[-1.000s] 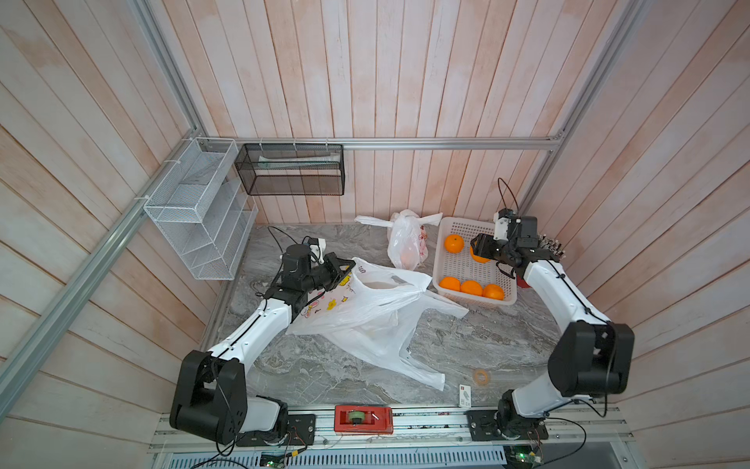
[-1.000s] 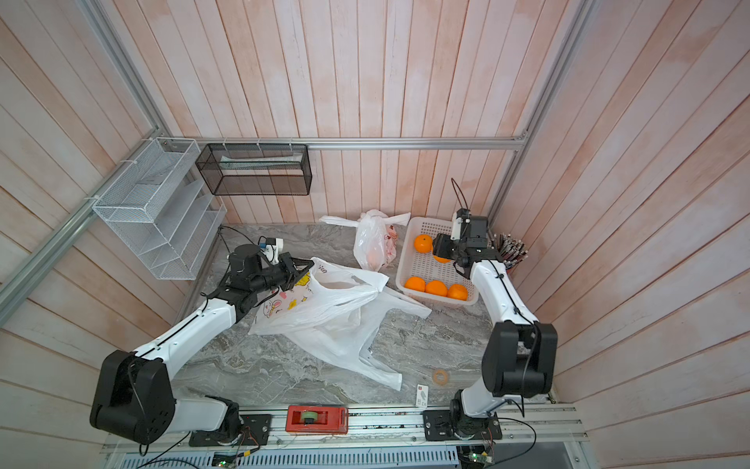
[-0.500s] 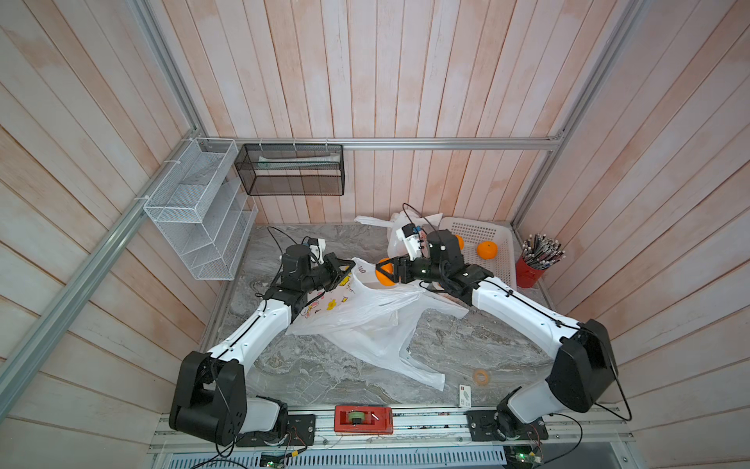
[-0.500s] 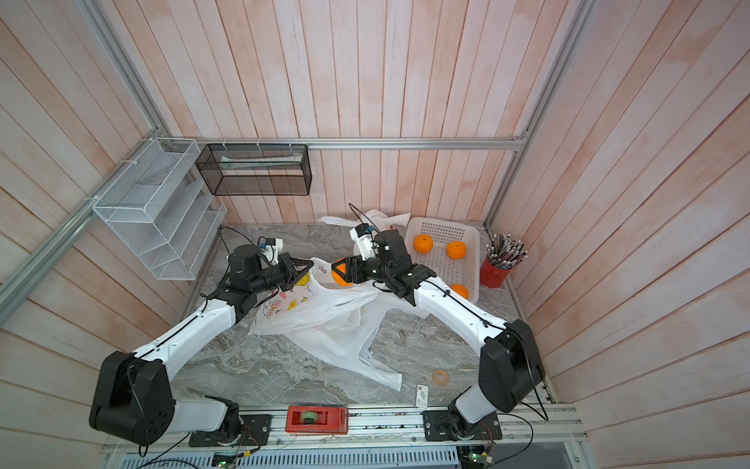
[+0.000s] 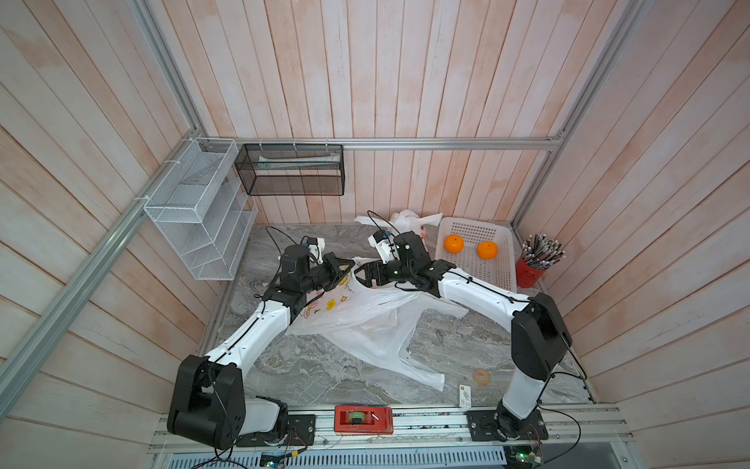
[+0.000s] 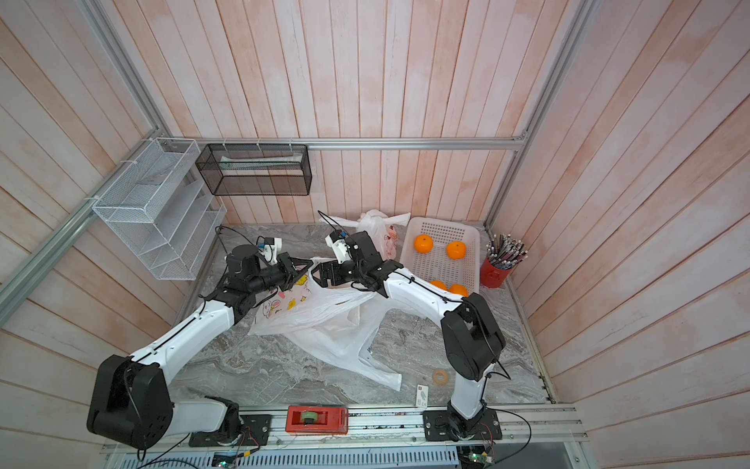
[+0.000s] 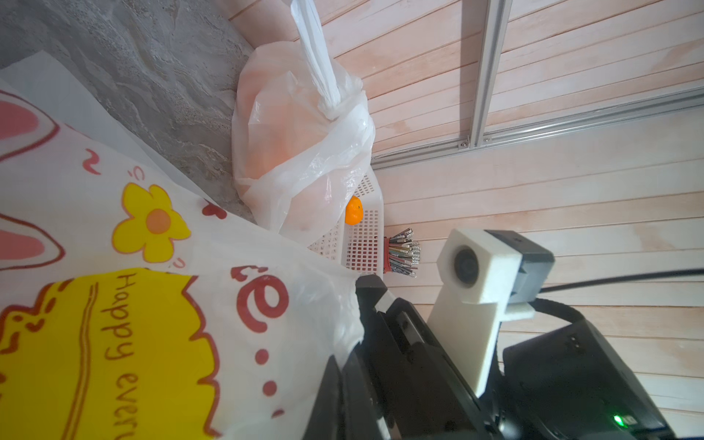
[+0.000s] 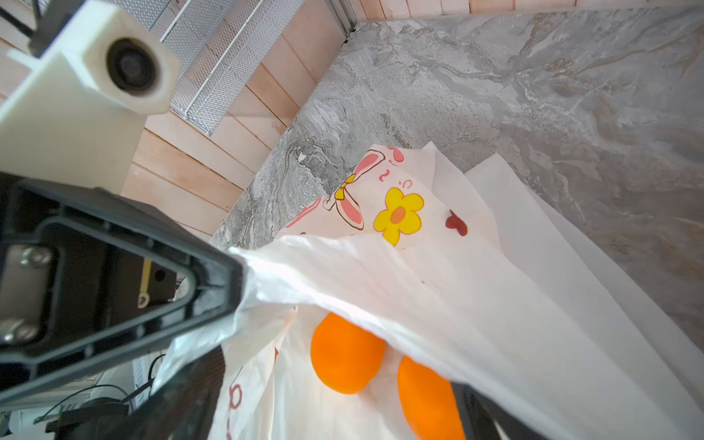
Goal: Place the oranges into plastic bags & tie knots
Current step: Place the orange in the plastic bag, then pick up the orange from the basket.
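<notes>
Comparing with half a second ago, I see my right gripper (image 5: 365, 275) now gaping mid-frame, its glossy round orange (image 8: 346, 354) lying just below inside the thin printed white plastic bag (image 5: 365, 308); left gripper (image 5: 344, 271) pinches the bag's rim.

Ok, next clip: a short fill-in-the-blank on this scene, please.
The left hand pinches the rim of the printed bag; the right wrist view shows ____ oranges inside it.
The knotted bag stands beside the white ____.
The pencils stand in a ____ cup.
Missing words: two; basket; red.
</notes>
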You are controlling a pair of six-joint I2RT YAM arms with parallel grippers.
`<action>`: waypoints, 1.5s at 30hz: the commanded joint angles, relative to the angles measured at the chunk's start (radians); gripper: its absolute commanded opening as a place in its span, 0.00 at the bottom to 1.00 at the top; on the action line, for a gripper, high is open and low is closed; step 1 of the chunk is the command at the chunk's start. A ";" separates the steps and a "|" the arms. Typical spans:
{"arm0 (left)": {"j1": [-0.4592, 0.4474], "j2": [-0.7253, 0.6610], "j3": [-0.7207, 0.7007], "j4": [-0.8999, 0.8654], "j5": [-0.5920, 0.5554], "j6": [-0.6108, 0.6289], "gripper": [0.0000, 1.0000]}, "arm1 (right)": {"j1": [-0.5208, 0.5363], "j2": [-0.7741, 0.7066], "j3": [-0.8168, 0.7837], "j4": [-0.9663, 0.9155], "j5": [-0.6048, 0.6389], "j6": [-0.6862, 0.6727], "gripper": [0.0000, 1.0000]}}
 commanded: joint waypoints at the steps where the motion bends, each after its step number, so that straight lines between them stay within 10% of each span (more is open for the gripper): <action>1: 0.006 -0.008 -0.012 0.015 -0.002 0.013 0.00 | 0.007 -0.070 0.028 -0.015 -0.006 -0.025 0.94; 10: 0.008 0.023 -0.010 0.016 -0.008 0.017 0.00 | -0.029 -0.279 -0.035 0.018 -0.115 0.007 0.87; 17: 0.008 0.026 -0.001 0.015 -0.010 0.021 0.00 | -0.254 -0.393 -0.126 -0.105 0.053 -0.072 0.91; 28: 0.007 0.016 0.004 -0.004 -0.013 0.030 0.00 | -0.647 -0.197 -0.192 -0.205 0.248 -0.217 0.97; 45: 0.009 0.010 -0.006 -0.011 -0.013 0.038 0.00 | -0.670 -0.012 -0.070 -0.648 0.435 -0.471 0.82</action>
